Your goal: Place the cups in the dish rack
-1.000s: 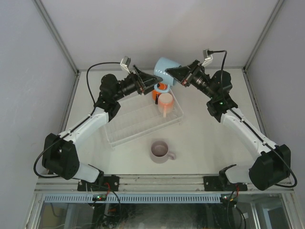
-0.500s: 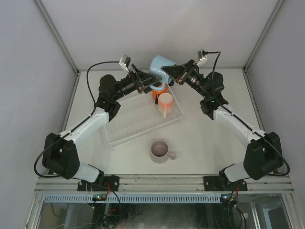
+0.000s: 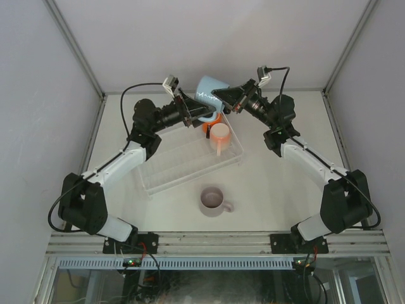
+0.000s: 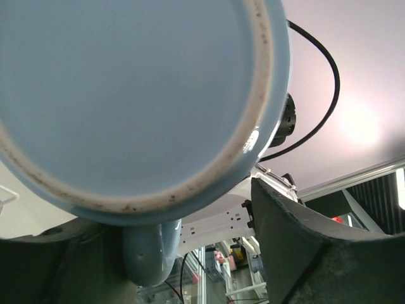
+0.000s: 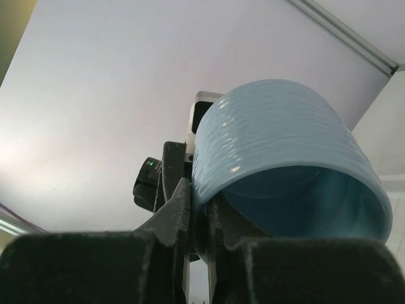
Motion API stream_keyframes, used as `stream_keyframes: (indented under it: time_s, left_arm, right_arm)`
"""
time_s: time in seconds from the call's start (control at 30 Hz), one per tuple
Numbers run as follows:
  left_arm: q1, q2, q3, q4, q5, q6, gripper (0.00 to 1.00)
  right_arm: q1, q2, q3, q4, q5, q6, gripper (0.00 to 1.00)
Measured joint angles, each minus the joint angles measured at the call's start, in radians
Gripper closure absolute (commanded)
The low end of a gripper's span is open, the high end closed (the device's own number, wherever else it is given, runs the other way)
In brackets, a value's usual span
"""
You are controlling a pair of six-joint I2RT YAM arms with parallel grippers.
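One blue mug (image 3: 209,88) hangs tilted above the rack's (image 3: 171,172) far end.
Right jaws pinch its rim; left jaws stand apart around its handle. An orange mug (image 3: 213,118) and a peach mug (image 3: 219,133) sit in the rack, a lilac mug (image 3: 212,200) on the surface (image 3: 285,190).

Note that the light blue mug (image 5: 278,145) is glazed ceramic: its ribbed wall is glossy and throws bright highlights, while its foot ring (image 4: 264,50) is bare, cream, rough and speckled. On the left gripper (image 4: 183,253) and the right gripper (image 5: 197,215) you see fingers of matt black plastic with a fine grain. The dish rack (image 3: 171,171) is clear, smooth plastic. The lilac mug (image 3: 212,200) and the peach mug (image 3: 219,134) look like glazed ceramic with a soft sheen. The table (image 3: 272,190) is matt white, and the frame rail (image 3: 221,240) is bare silver metal.
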Motion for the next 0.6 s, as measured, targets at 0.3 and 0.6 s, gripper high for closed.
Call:
stream_keyframes:
  time_s: [0.3,0.6]
  left_arm:
    - [0.002,0.012,0.000,-0.005,0.023,-0.005,0.40]
    - [0.007,0.012,0.000,-0.010,0.023,-0.002,0.60]
  right_arm:
    - [0.000,0.015,0.002,0.026,-0.005,0.025,1.00]
    - [0.007,0.018,0.011,0.029,-0.004,0.027,1.00]
